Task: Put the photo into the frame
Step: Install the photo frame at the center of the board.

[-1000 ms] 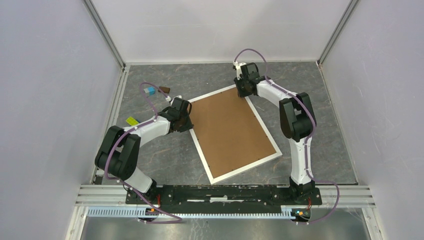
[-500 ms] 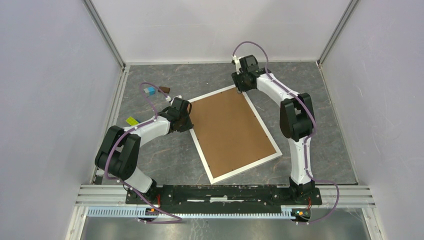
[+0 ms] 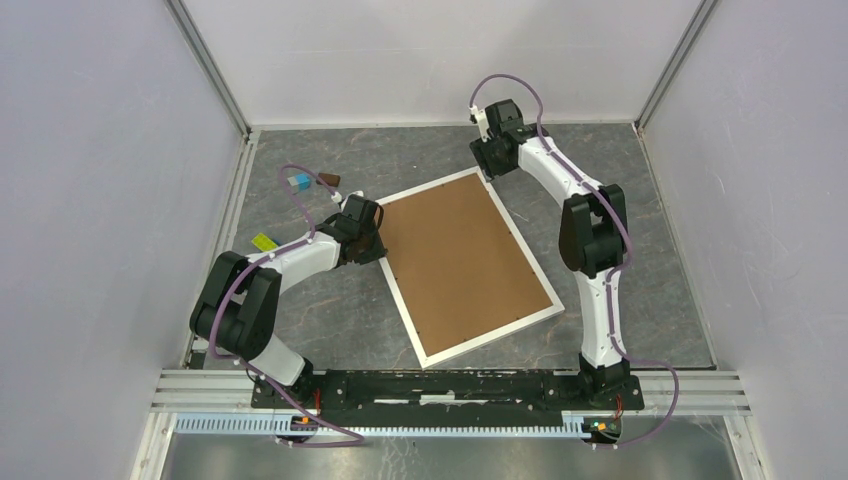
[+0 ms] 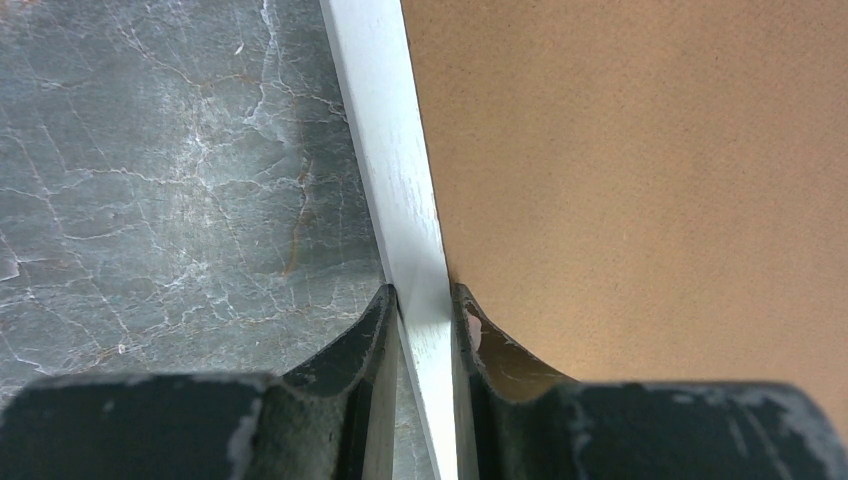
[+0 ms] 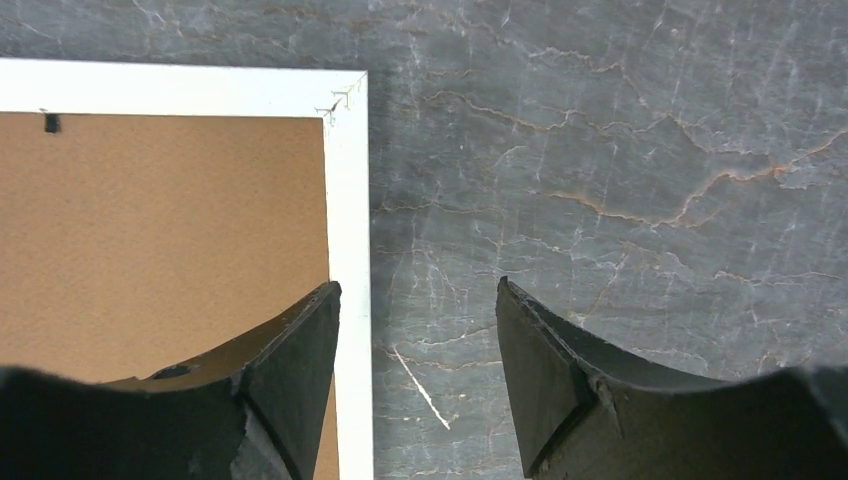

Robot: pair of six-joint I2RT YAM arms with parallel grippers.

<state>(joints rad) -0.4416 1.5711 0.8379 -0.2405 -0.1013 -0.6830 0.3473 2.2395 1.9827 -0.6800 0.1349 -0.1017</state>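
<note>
Left wrist view, Mara: why is the left gripper (image 4: pixel 425 300) pinched on that white strip?

That strip is the left rail of the frame (image 3: pixel 492 335), Jon. The jaws are closed across it, one finger on the worktop (image 3: pixel 330 320) side and one over the brown backing board (image 3: pixel 460 260). My guess is that it pins the frame so it cannot slide while the other arm works.

And the frame itself?

It lies flat and back-up in the middle of the worktop, turned at an angle, with the board seated inside the white edges.

So where is the photo?

Nowhere in view. It may sit under the board, but I cannot tell.

What about the right gripper (image 5: pixel 418 300)?

Its jaws are well apart and hold nothing. It hangs over the frame's far right corner, one finger above the board's edge and the other above bare worktop. A small black tab (image 5: pixel 52 122) shows on the board near the far rail.

What has changed since a second ago?

Only the right arm. It was down at that far corner and has drawn back toward the far side. The frame, the board and the left arm have not shifted.
</note>
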